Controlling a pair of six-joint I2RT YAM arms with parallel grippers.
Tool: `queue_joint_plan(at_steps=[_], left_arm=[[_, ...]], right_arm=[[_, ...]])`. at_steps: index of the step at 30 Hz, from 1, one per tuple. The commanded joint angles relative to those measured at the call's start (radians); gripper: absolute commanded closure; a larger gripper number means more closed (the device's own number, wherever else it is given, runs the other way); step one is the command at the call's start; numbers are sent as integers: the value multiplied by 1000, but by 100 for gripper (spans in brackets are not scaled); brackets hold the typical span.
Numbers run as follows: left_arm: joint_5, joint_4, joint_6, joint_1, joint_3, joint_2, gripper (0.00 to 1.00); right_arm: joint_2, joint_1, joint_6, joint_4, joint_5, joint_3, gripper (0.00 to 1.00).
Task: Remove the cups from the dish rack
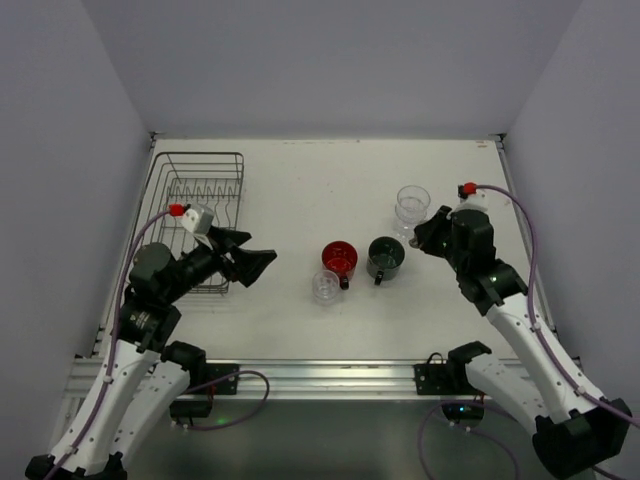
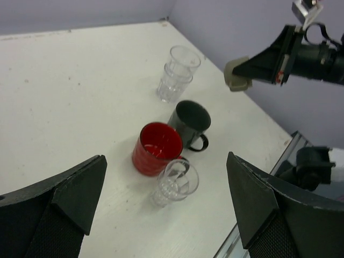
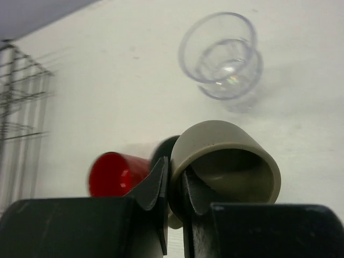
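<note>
White bench: right claw clenched on rim of tan cup; left claw released; red mug, dark mug, clear tumblers upright.

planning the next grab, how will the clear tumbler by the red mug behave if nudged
The clear tumbler looks thin and empty, so probably light and quick to slide or tip. It stands right beside the red mug, so a push may bump that too. Its glossy wall might slip.
</note>
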Motion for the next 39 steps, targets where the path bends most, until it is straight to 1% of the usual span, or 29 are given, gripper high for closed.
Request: queue_joint_plan(at_steps=[1,3,5,6,7,10,11,15,19,20,22,23,26,27,29,31,32,33,34,35,36,37,38,39], left_arm=[[56,-105,139,-48,-6,-25,0],[40,-112,147,-90,-8,-50,0],[-20,-136,153,-119,-8,-72,0],[-20,-136,153,-128,-9,-78,0],[-37,-141,153,-142,-9,-84,0],[-53,-149,153,-154,-11,-101,0],[-57,-150,151,-159,-11,-107,0],[-67,-152,147,-159,-12,-115,0],[-73,-155,147,-159,-14,-117,0],[-73,-156,147,-159,-14,-115,0],[-77,-158,147,-159,-14,-112,0],[-78,-158,147,-159,-14,-112,0],[-81,-159,147,-159,-12,-106,0],[-81,-159,145,-159,-12,-104,0],[-84,-159,147,-159,-12,-98,0],[-87,-159,147,-158,-11,-94,0],[-93,-161,147,-157,-9,-89,0],[-98,-161,147,-156,-9,-86,0],[-112,-162,147,-156,-9,-83,0],[-116,-164,147,-154,-9,-78,0],[-121,-165,147,-153,-8,-71,0],[-121,-164,148,-153,-6,-66,0],[-120,-162,148,-153,-2,-57,0],[-116,-162,151,-153,4,-51,0]], right_arm=[[84,-88,-65,-174,93,7,100],[136,-132,-65,-174,73,-5,100],[255,-149,-66,-159,64,-14,100],[256,-151,-66,-151,52,-14,100],[318,-154,-66,-145,44,-13,100],[403,-155,-62,-102,14,1,100],[461,-157,-60,-122,7,27,100],[544,-158,-65,-117,-22,67,100],[574,-158,-54,-128,-54,86,94],[581,-158,-55,-139,-62,92,89],[606,-157,-55,-149,-80,95,85],[613,-158,-55,-154,-97,95,81],[610,-157,-57,-151,-105,90,73],[601,-158,-62,-145,-100,86,68],[563,-157,-65,-134,-94,73,62],[537,-158,-65,-142,-86,75,60],[493,-157,-65,-143,-85,73,55],[465,-157,-63,-145,-86,72,54],[434,-157,-65,-149,-83,73,50],[361,-157,-68,-163,-82,76,48],[318,-158,-69,-166,-80,76,43],[270,-158,-74,-169,-76,75,31],[218,-157,-80,-175,-68,73,23],[101,-155,-83,-177,-57,72,3]])
